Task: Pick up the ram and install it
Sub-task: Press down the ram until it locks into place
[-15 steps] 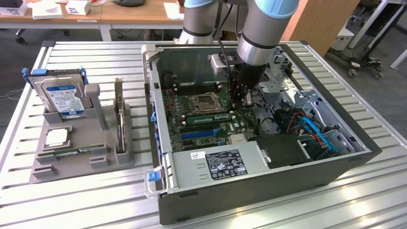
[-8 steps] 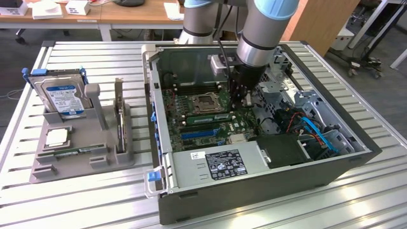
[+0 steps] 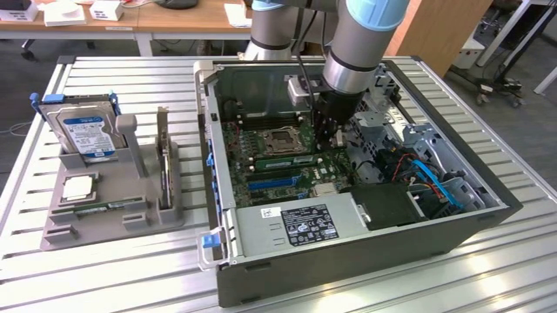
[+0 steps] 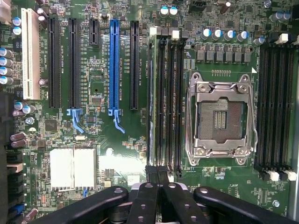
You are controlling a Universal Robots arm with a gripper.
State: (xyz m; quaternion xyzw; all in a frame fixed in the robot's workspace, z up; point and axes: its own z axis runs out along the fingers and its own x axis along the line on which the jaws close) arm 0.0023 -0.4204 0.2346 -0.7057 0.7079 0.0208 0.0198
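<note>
Case: the open computer case point(image 3: 228, 195) holds the motherboard point(image 4: 121, 154), a labelled power supply point(image 3: 301, 225) and blue cables point(image 3: 435, 179) — the gripper point(image 3: 335, 134) hangs inside it, above the board.
Memory slots: one bank of long black slots point(image 4: 168, 98) runs straight out from the fingertips, beside the empty CPU socket point(image 4: 219, 116); a second bank point(image 4: 275, 102) lies beyond the socket.
Ram: a thin green edge point(image 4: 150, 93) stands in the outermost slot of the near bank, its end just ahead of the fingertips.
Holder: well away from the gripper, outside the case, a grey rack point(image 3: 113, 208) carries the blue-labelled hard drive point(image 3: 85, 134), an upright dark card point(image 3: 164, 160) and a small green stick lying flat point(image 3: 100, 208).
Room: case walls ring the gripper; the drive cage point(image 3: 383, 124) sits close beside it.
Gripper: fingers point(image 4: 145, 203) clenched together — they hold nothing.
</note>
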